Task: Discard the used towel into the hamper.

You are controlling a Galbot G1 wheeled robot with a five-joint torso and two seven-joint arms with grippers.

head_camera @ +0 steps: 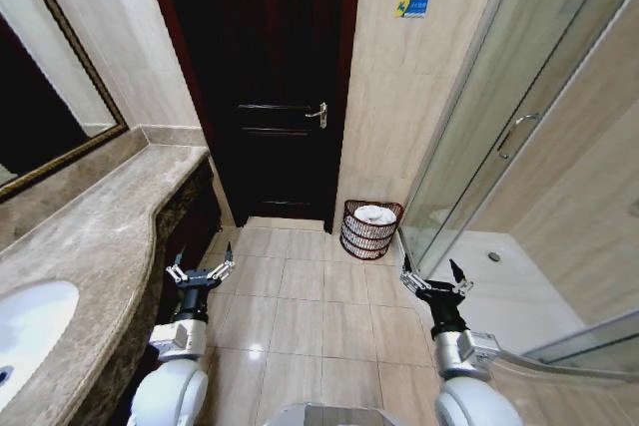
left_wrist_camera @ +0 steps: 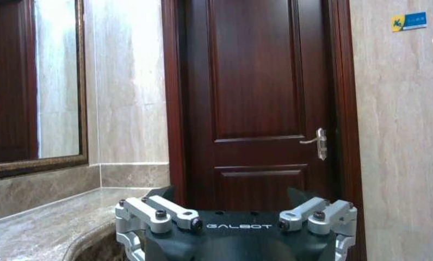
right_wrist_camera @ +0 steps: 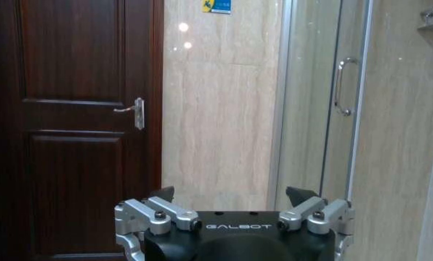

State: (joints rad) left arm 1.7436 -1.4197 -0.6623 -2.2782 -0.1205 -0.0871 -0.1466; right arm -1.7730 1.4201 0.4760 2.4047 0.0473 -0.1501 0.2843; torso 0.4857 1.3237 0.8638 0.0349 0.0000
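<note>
Small round dark reddish-brown woven-slat hamper [head_camera: 371, 229] on the beige tiled floor [head_camera: 300, 316], in the corner between dark wooden door [head_camera: 270, 87] and glass shower enclosure [head_camera: 519, 147], white towel [head_camera: 375, 213] bundled inside. Left gripper [head_camera: 200, 268] and right gripper [head_camera: 436, 273] spread wide, empty, well short of it. Fingertips visible in wrist views.

blue wall sticker [head_camera: 410, 7] text too small, sink [head_camera: 25, 331] cropped

- The head view looked forward and down from high up, over the tiled floor [head_camera: 300, 316] toward the far dark door [head_camera: 270, 77].
- The left wrist view sat low, facing that door [left_wrist_camera: 264, 103] level.
- The right wrist view faced likewise, farther right; both shared the door handle [right_wrist_camera: 133, 111] and blue sticker [right_wrist_camera: 218, 6].
</note>
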